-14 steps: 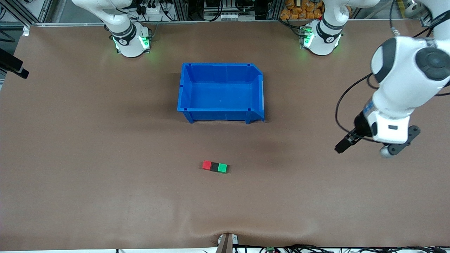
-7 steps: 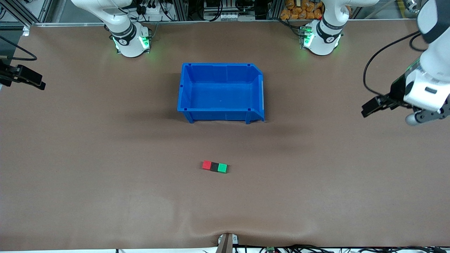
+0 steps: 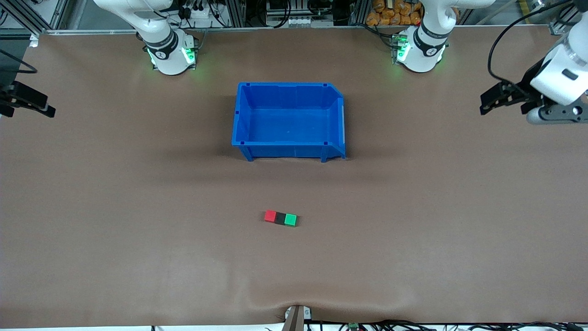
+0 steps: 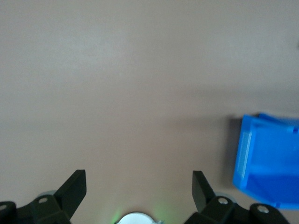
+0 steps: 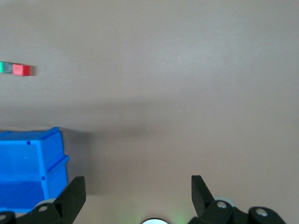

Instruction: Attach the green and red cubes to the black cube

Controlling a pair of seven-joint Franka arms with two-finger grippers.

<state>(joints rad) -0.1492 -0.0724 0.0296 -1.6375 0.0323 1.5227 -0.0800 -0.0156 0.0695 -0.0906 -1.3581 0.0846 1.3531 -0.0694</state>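
Note:
A red cube [image 3: 270, 215], a black cube [image 3: 280, 218] and a green cube [image 3: 290, 219] lie joined in one row on the brown table, the black one in the middle, nearer the front camera than the blue bin. The right wrist view shows the row far off, with the red cube [image 5: 21, 70] and the green cube [image 5: 4, 67]. My left gripper [image 3: 489, 105] hangs open and empty over the left arm's end of the table; its own view [image 4: 139, 184] shows bare table between the jaws. My right gripper [image 3: 46, 110] is open and empty over the right arm's end [image 5: 138, 189].
A blue bin [image 3: 288, 89] stands empty in the middle of the table, between the cubes and the arm bases. It shows at the edge of the left wrist view [image 4: 268, 158] and of the right wrist view [image 5: 30, 163].
My left gripper has drawn back from the middle toward the left arm's end and toward the bases. My right gripper has shifted a little at its end. The cubes have not moved.

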